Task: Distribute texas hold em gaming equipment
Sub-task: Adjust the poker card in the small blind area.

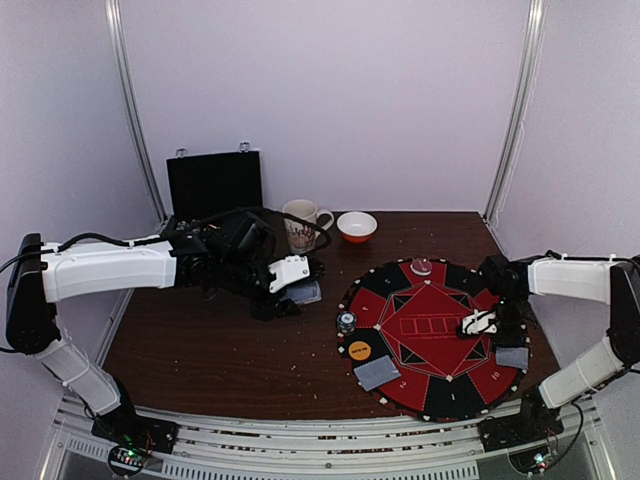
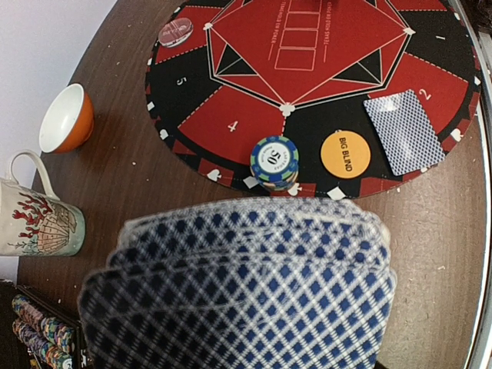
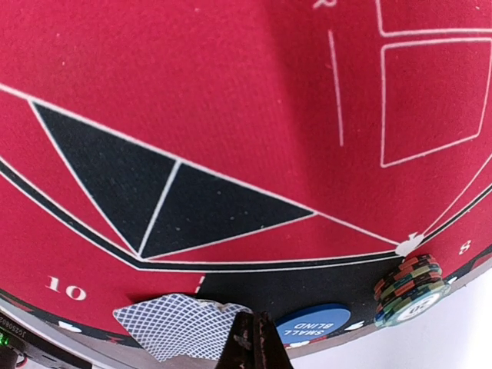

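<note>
From above, we see the left arm stretched across the brown table (image 1: 200,350). The left gripper (image 1: 293,287) is clamped on a deck of cards (image 1: 306,292) just left of the round mat (image 1: 420,345). Along the mat's left near rim lie a chip stack (image 1: 346,322), an orange disc (image 1: 359,350) and a card pile (image 1: 376,373), each nearer than the last. The right gripper (image 1: 478,325) hangs over the mat's right side, near a second card pile (image 1: 511,357). A mug (image 1: 303,224), a bowl (image 1: 357,226) and a black case (image 1: 214,183) stand at the far side.

From the left wrist, the deck of cards, fanned and blurred, fills the foreground and hides the fingers. Beyond it we see the chip stack, the orange disc reading BIG BLIND and the card pile, none touching. A single chip (image 2: 175,31) lies at the mat's far rim.

From the right wrist, the fingers (image 3: 244,342) are pressed together on nothing, above the mat's near rim. Just beside them lie the second card pile, a blue disc (image 3: 314,325) reading SMALL BLIND, and another chip stack (image 3: 411,288).
</note>
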{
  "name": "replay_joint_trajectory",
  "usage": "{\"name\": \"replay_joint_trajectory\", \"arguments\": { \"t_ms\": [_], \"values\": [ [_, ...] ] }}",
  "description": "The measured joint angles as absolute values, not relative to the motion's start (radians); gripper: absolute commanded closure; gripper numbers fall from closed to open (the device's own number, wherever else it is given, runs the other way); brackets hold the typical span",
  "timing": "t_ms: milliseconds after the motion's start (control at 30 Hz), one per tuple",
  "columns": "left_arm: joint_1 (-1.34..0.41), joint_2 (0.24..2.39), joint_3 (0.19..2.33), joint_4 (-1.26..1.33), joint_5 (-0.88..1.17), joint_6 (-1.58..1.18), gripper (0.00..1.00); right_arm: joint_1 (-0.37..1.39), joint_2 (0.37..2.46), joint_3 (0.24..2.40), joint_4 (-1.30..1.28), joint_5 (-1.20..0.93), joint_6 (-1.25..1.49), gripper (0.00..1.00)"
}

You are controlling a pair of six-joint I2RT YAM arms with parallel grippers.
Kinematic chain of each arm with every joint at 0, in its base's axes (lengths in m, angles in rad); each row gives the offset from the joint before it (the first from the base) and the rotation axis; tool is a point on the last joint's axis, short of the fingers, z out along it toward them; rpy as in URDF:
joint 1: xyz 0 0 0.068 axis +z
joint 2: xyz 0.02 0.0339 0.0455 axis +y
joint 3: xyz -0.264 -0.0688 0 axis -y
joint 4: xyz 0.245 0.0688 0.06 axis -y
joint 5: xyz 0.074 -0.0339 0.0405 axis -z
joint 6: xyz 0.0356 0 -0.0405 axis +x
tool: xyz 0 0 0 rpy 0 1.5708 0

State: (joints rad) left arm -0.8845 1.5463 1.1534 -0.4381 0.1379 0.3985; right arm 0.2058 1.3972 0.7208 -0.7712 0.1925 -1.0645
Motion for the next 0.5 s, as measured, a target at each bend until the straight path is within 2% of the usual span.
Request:
{"name": "replay_joint_trajectory", "arguments": {
  "t_ms": [33, 67, 167, 200, 267, 300, 367, 500],
  "values": [
    [-0.884, 1.546, 1.153, -0.438, 0.138, 0.398, 0.46, 0.205, 1.397, 0.721, -0.77, 0.191, -1.058, 1.0],
    [-0.884, 1.546, 1.153, -0.438, 0.138, 0.398, 0.46, 0.205, 1.397, 0.721, -0.77, 0.189, -1.05, 0.93],
    [-0.884, 1.546, 1.152, -0.438, 0.138, 0.399, 0.46, 0.205, 1.396, 0.721, -0.761, 0.191, -1.023, 0.57],
    [-0.884, 1.546, 1.152, -0.438, 0.137, 0.398, 0.46, 0.205, 1.395, 0.721, -0.751, 0.197, -1.011, 0.47],
    [-0.884, 1.546, 1.152, -0.438, 0.135, 0.399, 0.46, 0.205, 1.387, 0.726, -0.732, 0.203, -0.978, 0.36],
    [-0.884, 1.546, 1.152, -0.438, 0.134, 0.399, 0.46, 0.205, 1.382, 0.734, -0.728, 0.205, -0.958, 0.27],
    [-0.884, 1.546, 1.152, -0.438, 0.132, 0.399, 0.46, 0.204, 1.37, 0.788, -0.724, 0.194, -0.902, 0.02],
    [-0.884, 1.546, 1.151, -0.439, 0.127, 0.4, 0.45, 0.212, 1.367, 1.056, -0.708, 0.115, -0.711, 0.0]
  ]
}}
